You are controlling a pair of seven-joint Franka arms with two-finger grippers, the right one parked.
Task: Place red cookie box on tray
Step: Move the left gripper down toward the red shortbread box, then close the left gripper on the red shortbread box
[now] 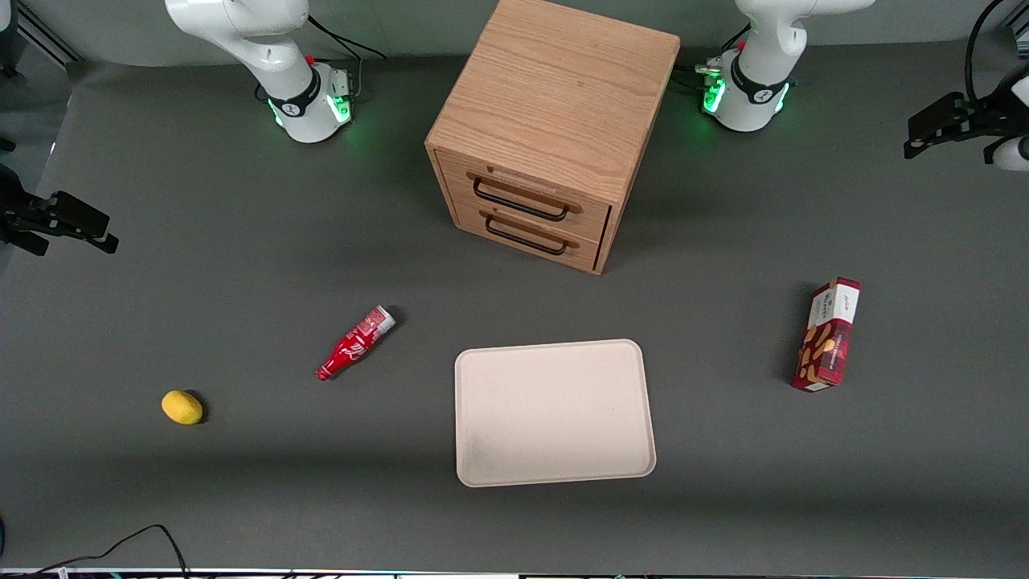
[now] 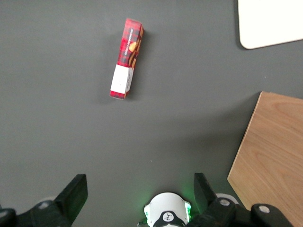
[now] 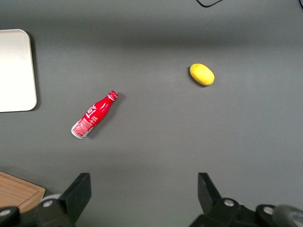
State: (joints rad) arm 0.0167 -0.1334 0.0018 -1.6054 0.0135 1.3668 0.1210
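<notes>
Nothing done yet — red cookie box lies on table toward working arm's end, well apart from tray, which sits bare in front of wooden drawer cabinet. Gripper hovers high above table, fingers spread wide, holding nothing. Whole job left: reach, grasp, carry, set down. Wrist view shows box's white end panel and open fingers; front view shows red bottle and lemon toward parked arm's end.
</notes>
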